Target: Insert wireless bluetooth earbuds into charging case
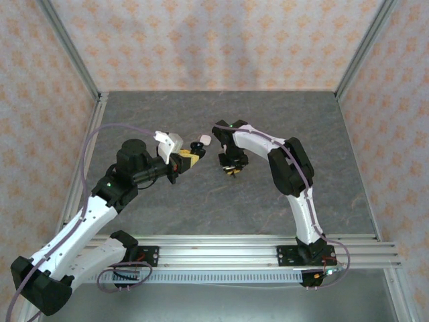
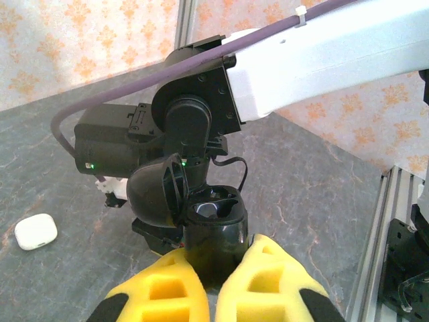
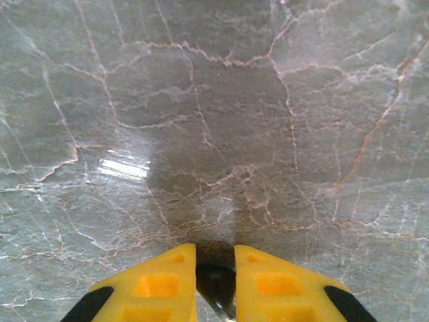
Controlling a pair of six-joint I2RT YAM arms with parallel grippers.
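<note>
My left gripper [image 2: 214, 285] is shut on a black charging case [image 2: 216, 235], held upright with its lid [image 2: 155, 198] swung open to the left and its sockets showing. From above, that case [image 1: 196, 147] sits at the left gripper's [image 1: 190, 157] yellow tips, above the table's middle. My right gripper [image 3: 215, 268] points straight down at the stone table. A small black earbud [image 3: 216, 285] is pinched between its yellow fingers. In the top view the right gripper [image 1: 232, 171] hangs a short way right of the case.
A closed white charging case [image 1: 205, 140] lies on the grey marbled table [image 1: 281, 127], just behind the black case; the left wrist view has this white case [image 2: 35, 231] at far left. The right arm's wrist [image 2: 194, 121] looms close behind the black case. Aluminium rails [image 1: 221, 251] border the near edge.
</note>
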